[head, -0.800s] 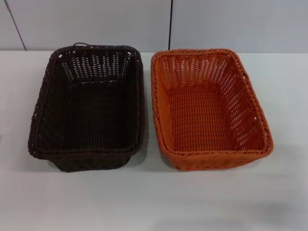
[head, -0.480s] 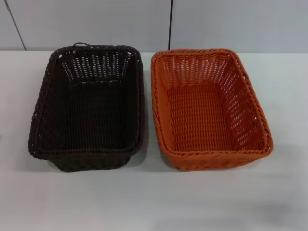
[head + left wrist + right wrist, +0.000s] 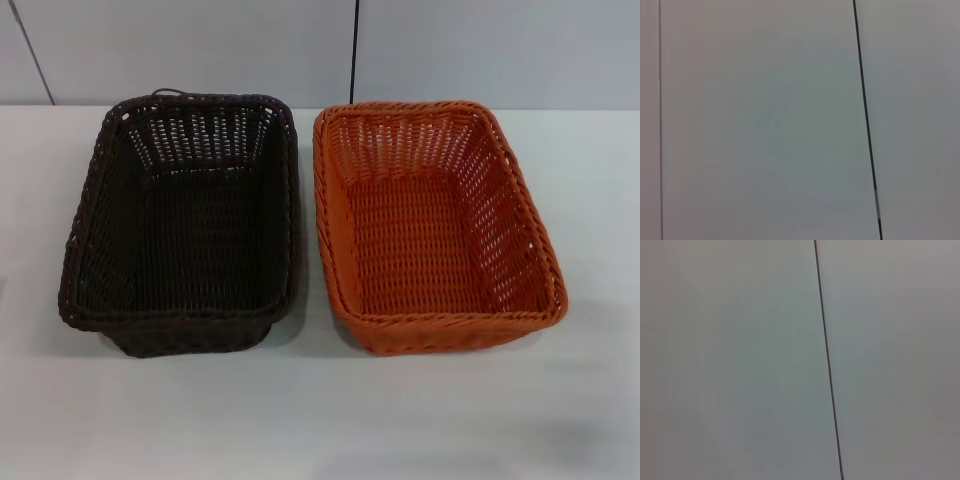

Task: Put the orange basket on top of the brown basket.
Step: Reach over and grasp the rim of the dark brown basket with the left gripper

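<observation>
Orange basket (image 3: 437, 225) sits right half of desk (image 3: 320, 420), toward far edge, just beside brown basket (image 3: 183, 222) on its left. My jaws out of sight; state can't tell.

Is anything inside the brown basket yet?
No. The brown basket shows only its bare woven floor. The orange basket sits beside it on the table, also empty. Whatever lies underneath either basket is covered.

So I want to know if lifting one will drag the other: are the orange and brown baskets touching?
No. In the head view the orange basket and brown basket rims nearly meet at the far end; a narrow gap shows.
</observation>
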Controlling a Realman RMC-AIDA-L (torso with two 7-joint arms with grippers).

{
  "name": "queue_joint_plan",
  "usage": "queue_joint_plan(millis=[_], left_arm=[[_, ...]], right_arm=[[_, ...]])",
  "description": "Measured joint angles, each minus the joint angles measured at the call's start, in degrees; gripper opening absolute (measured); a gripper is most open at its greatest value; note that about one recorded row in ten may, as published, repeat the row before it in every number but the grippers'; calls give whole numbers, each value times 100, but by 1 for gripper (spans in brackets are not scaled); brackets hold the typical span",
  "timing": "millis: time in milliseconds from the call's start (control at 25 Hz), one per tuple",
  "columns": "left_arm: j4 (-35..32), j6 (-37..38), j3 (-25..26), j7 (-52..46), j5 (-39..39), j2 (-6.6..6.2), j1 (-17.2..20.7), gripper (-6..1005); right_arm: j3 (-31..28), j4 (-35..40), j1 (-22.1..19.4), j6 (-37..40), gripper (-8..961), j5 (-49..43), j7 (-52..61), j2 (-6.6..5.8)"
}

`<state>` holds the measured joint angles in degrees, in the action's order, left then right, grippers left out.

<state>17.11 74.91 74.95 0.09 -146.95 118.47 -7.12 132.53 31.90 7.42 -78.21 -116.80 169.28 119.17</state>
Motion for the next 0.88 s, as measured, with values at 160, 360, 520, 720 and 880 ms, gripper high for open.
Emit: queue_joint_plan(millis=[160,360,520,720,880], left_arm=[[8,-5,-14,13,-6,0,0,777],[74,-112,-101,94,-46,-10,18,772],[779,-841,-96,72,-107,-151,164,768],[3426,-3408,107,85,-548,-713,910,762],[5582,-5398,638,93,-1036,-832,1538,758]], right_arm=[[6,-17,-3,11,612,0,0,6],[8,-22,-4,15,610,0,0,8],[9,-26,3,17,609,0,0,8],[9,12,6,-10,607,-15,0,2],[7,26,-14,0,605,-12,0,0]])
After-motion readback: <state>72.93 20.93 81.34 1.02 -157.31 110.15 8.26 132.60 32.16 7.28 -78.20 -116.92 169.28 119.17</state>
